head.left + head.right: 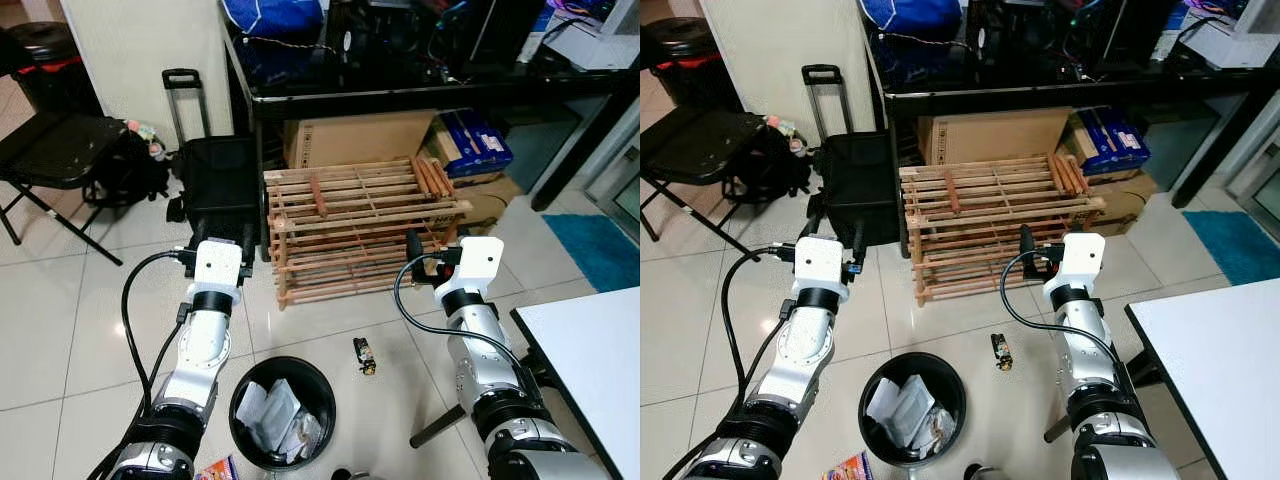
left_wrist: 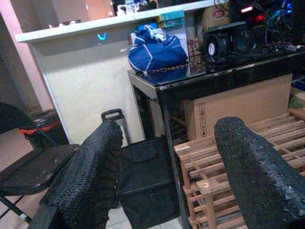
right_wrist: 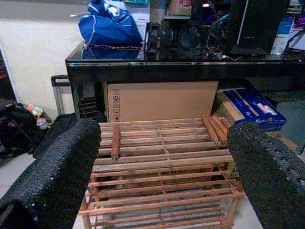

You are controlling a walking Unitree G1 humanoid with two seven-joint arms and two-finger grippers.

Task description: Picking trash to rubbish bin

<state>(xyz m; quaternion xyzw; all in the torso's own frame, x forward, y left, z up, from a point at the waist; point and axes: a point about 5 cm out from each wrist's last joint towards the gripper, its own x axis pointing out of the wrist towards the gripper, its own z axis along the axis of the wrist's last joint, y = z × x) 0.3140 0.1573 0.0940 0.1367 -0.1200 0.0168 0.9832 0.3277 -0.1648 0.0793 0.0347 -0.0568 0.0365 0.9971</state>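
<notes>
Nearest the robot, on the pale tiled floor (image 1: 60, 340) between its two arms, stands a round black rubbish bin (image 1: 246, 385) holding crumpled white paper and wrappers. Just beside the bin's lower left rim lies a colourful packet (image 1: 215, 468), cut off by the picture's edge. A small dark piece of trash (image 1: 365, 356) lies on the tiles just right of the bin, apart from it and nearer the right arm. At the right edge sits the corner of a white table (image 1: 590, 350).

Both arms are raised over the floor, reaching forward. The left gripper (image 2: 167, 176) has its two black fingers (image 2: 90, 171) spread wide with nothing between them, pointing toward a black wheeled suitcase (image 1: 215, 185) with its handle pulled up. The right gripper (image 3: 162, 176) likewise has its fingers (image 3: 57, 171) wide apart and empty, aimed at a low wooden slatted rack (image 1: 360, 225) that stands on the floor ahead.

Left of the suitcase stands a black folding chair (image 1: 55, 150). Behind the rack, a cardboard box (image 1: 355, 138) and a blue package (image 1: 475, 145) sit under a black desk (image 1: 400, 95). On the desk rest a blue bag (image 3: 107, 26) and computer equipment with tangled cables.
</notes>
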